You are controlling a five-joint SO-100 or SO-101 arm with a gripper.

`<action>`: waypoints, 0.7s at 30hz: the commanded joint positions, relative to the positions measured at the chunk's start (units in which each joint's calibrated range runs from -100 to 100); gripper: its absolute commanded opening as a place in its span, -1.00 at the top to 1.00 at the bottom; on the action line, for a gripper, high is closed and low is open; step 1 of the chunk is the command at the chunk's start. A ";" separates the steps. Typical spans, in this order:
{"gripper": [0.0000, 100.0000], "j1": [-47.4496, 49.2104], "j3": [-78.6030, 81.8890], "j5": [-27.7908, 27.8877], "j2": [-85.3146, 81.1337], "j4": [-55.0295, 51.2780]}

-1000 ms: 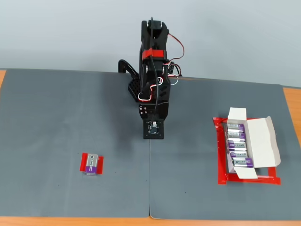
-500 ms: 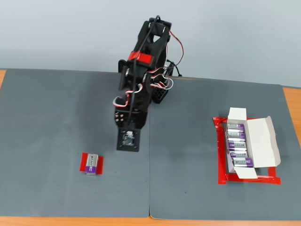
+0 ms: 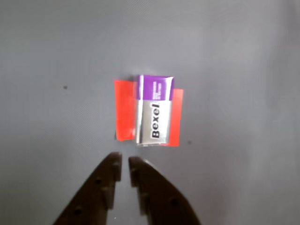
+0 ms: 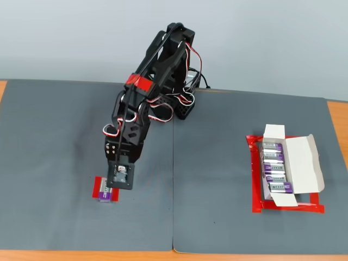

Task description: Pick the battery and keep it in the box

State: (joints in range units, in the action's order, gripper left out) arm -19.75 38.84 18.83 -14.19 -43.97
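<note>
- The gripper (image 3: 125, 164) hangs just short of the battery (image 3: 154, 110) in the wrist view, its jaws nearly shut with only a slit between them and holding nothing; they would likely have to spread before a grasp.
- The battery lies flat on a red tape patch (image 3: 124, 110) toward the mat's (image 4: 54, 136) front-left corner, probably a marked pick spot.
- In the wrist view its long axis runs away from the fingertips, purple band at the far end.
- The box (image 4: 302, 163) sits open near the mat's right edge, a row of cells already inside.
</note>
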 commanded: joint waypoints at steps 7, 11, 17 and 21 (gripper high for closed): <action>0.69 -0.73 -6.77 0.47 4.23 0.92; 0.62 -0.88 -8.49 0.47 5.84 0.92; 0.44 -0.80 -8.67 0.47 7.62 0.92; 0.37 -0.65 -8.76 0.47 8.72 1.00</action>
State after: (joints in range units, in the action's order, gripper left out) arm -20.34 33.18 19.12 -5.35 -43.71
